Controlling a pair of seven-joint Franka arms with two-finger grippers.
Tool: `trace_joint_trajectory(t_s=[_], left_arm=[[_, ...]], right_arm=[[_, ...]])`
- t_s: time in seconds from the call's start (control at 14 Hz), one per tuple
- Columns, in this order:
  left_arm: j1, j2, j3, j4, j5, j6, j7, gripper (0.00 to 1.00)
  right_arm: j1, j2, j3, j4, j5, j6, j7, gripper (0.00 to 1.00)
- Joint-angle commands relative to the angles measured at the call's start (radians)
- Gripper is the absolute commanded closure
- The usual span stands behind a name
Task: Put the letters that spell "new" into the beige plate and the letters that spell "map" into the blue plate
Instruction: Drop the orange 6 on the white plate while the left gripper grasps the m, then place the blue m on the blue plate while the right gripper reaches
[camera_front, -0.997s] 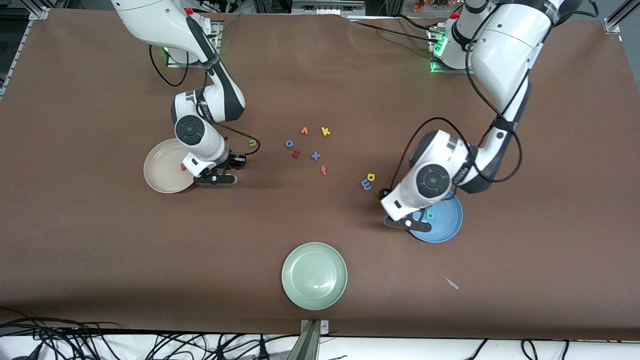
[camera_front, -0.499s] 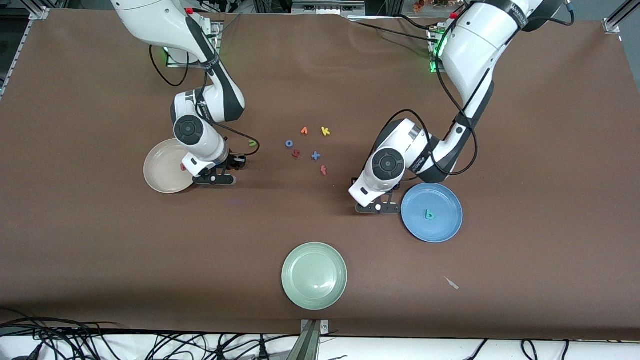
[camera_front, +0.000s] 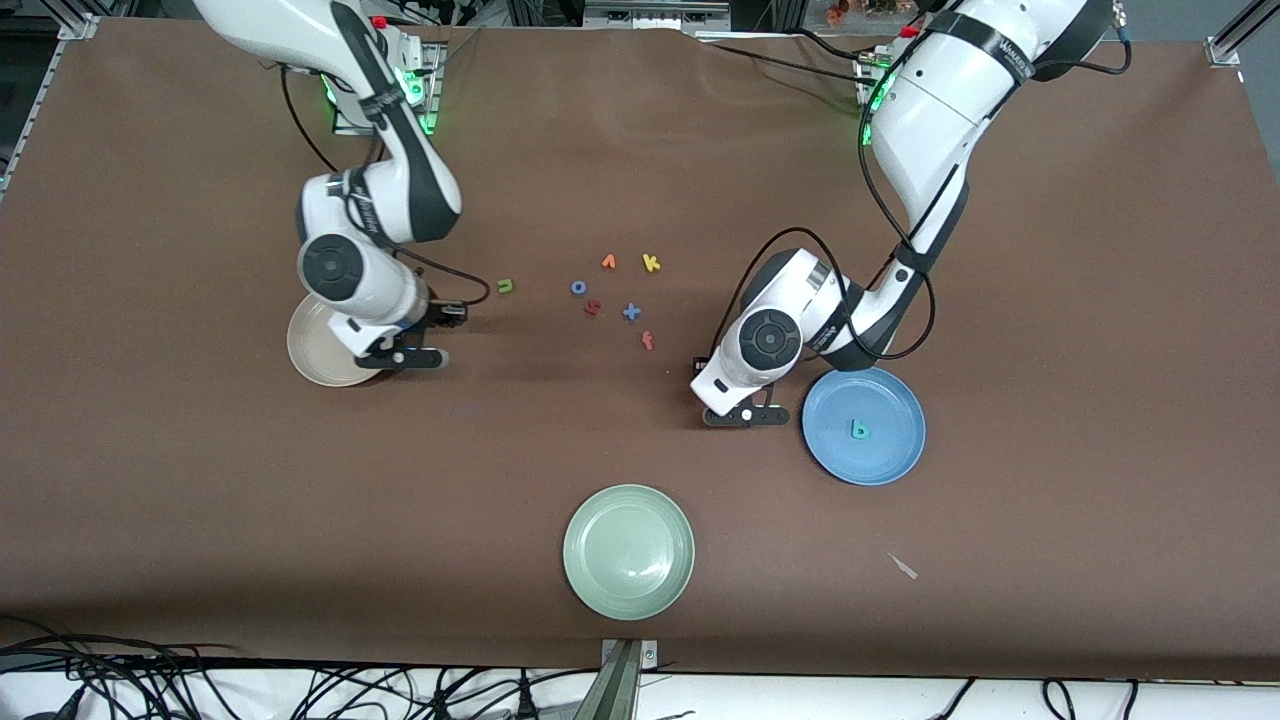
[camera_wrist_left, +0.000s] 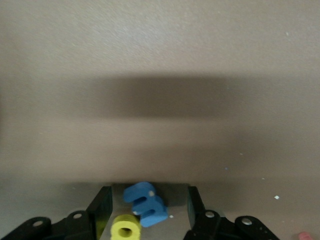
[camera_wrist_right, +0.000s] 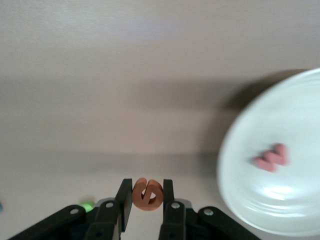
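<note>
My left gripper (camera_wrist_left: 149, 193) is down at the table beside the blue plate (camera_front: 886, 455), on the side toward the right arm's end. It is open, with the blue "m" (camera_wrist_left: 145, 203) and the yellow "a" (camera_wrist_left: 124, 228) lying between its fingers. The teal "p" (camera_front: 858, 430) lies in the blue plate. My right gripper (camera_wrist_right: 146, 189) is shut on the orange "e" (camera_wrist_right: 147, 194) at the edge of the beige plate (camera_wrist_right: 290, 120), where the salmon "w" (camera_wrist_right: 272, 157) lies. The green "n" (camera_front: 506, 287) lies on the table between the beige plate and the loose letters.
Loose letters sit mid-table: a blue "o" (camera_front: 578, 287), orange "v" (camera_front: 608, 262), yellow "k" (camera_front: 651, 263), a red letter (camera_front: 592, 308), a blue cross shape (camera_front: 631, 312) and a red "f" (camera_front: 647, 341). A pale green plate (camera_front: 628, 551) lies nearer the front camera.
My left arm has swung from over the blue plate to the "m" and "a", and its fingers have narrowed. My right arm has risen with the "e" beside the beige plate.
</note>
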Motion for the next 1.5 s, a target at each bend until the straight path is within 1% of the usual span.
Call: trace_joint_trajectory(t_s=[0.0,0.14,0.28,0.36,0.5,0.57,0.64,0.71,0.78,0.93,1.0,1.21,1.35,1.42], left_arm=[[-0.008,-0.004,0.004,-0.005,-0.023,0.012,-0.010,0.34],[-0.008,-0.004,0.004,-0.008,-0.025,0.010,-0.010,0.36],[-0.008,-0.005,0.004,-0.022,-0.025,0.010,-0.010,0.38],[-0.008,-0.005,0.004,-0.024,-0.025,0.009,-0.009,0.40],[-0.008,-0.005,0.004,-0.022,-0.025,0.007,-0.009,0.57],[-0.003,-0.007,0.004,-0.022,-0.025,0.003,-0.010,0.69],[0.003,-0.008,0.004,-0.022,-0.025,-0.002,-0.010,0.80],[0.006,-0.013,0.004,-0.022,-0.025,-0.004,-0.010,0.84],[0.009,-0.014,0.004,-0.019,-0.025,-0.004,-0.009,0.84],[0.015,-0.022,0.004,-0.012,-0.025,-0.008,-0.007,0.84],[0.017,-0.033,0.005,-0.004,-0.023,-0.026,-0.006,0.84],[0.053,-0.105,0.005,0.016,-0.025,-0.092,0.000,0.84],[0.087,-0.140,0.007,0.016,-0.009,-0.128,0.011,0.84],[0.110,-0.149,0.007,0.015,-0.005,-0.146,0.052,0.84]], right_arm=[[0.002,-0.077,-0.069,-0.064,-0.001,-0.046,-0.143,0.87],[0.002,-0.091,-0.112,-0.113,-0.015,-0.022,-0.193,0.87],[0.002,-0.091,-0.147,-0.165,-0.016,0.052,-0.265,0.87],[0.000,-0.087,-0.155,-0.183,-0.016,0.084,-0.282,0.86],[-0.001,-0.061,-0.175,-0.188,-0.015,0.104,-0.318,0.85],[-0.001,-0.056,-0.181,-0.187,-0.015,0.104,-0.325,0.82],[-0.004,-0.055,-0.181,-0.184,-0.015,0.100,-0.327,0.68],[-0.004,-0.053,-0.181,-0.179,-0.015,0.094,-0.316,0.23],[-0.004,-0.055,-0.181,-0.173,-0.013,0.077,-0.312,0.00],[0.002,-0.065,-0.178,-0.151,-0.012,-0.006,-0.286,0.00],[0.006,-0.074,-0.170,-0.147,-0.012,-0.026,-0.245,0.00],[0.009,-0.107,-0.126,-0.159,-0.010,-0.028,-0.201,0.00],[0.009,-0.128,-0.085,-0.179,-0.008,-0.009,-0.156,0.00],[0.009,-0.128,-0.059,-0.179,-0.008,-0.006,-0.122,0.00]])
